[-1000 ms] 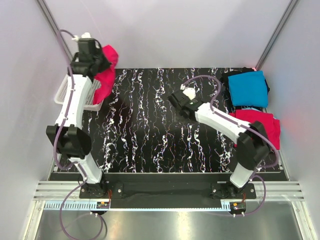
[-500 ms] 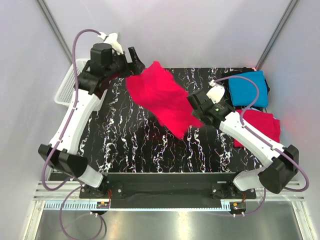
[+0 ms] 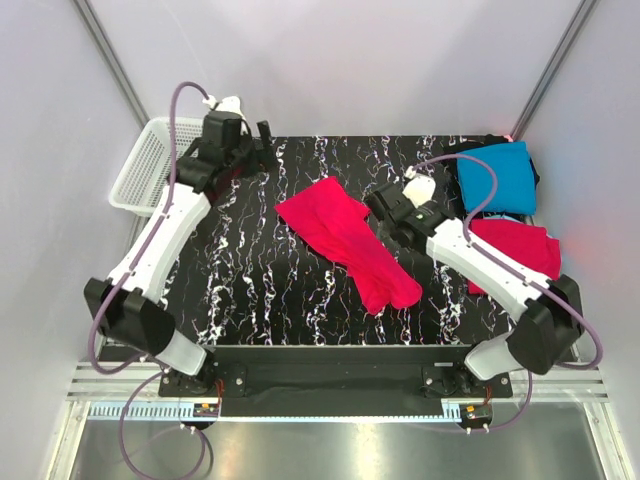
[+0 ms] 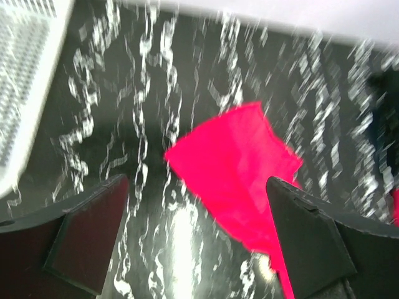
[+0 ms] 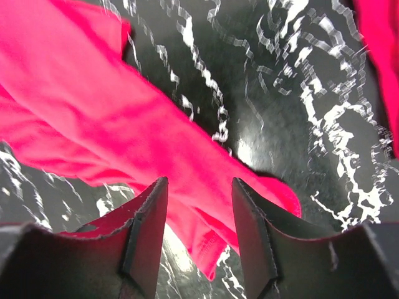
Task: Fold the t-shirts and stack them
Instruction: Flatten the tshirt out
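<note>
In the middle of the black marbled worktop [image 3: 250,270], a pinkish-red t-shirt [image 3: 345,240] lies crumpled in a long diagonal strip. My left jaws stand wide and empty near the far left, apart from it. My right jaws are parted over it, clamping nothing. A turquoise-blue t-shirt [image 3: 497,177] and another pinkish-red t-shirt [image 3: 525,250] lie folded at the right edge.

Middle: we see the red t-shirt [image 3: 345,235] sprawled diagonally across the table [image 3: 250,290].
Left: bare table up to the basket [image 3: 145,170].
Right: folded shirts [image 3: 495,175] fill the edge.
</note>
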Tool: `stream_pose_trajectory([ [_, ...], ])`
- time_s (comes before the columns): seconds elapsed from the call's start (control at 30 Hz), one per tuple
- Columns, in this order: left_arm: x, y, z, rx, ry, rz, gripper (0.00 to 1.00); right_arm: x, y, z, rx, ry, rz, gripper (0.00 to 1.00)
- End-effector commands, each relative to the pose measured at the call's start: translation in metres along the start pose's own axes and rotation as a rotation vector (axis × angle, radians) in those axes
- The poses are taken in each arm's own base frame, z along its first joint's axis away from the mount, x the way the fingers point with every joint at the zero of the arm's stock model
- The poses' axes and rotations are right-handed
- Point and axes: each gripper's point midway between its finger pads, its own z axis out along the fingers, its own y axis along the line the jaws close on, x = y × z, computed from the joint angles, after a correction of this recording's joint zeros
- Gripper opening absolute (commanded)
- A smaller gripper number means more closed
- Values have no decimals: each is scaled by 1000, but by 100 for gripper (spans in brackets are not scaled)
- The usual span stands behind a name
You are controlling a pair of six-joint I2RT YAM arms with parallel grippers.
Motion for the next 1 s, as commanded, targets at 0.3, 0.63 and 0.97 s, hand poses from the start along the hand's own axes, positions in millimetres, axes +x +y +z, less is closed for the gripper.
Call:
stream_pose_trajectory([
  [0.3,123,-16,64,27,376,-43,98,74,-5,0,-137,217,-45,49],
  [0.63,194,-45,22,42,460,1,99,133,-56,4,74,307,-54,45],
  [0.97,228,-38,4,17,494,49,99,178,-92,-14,146,385,-30,35],
])
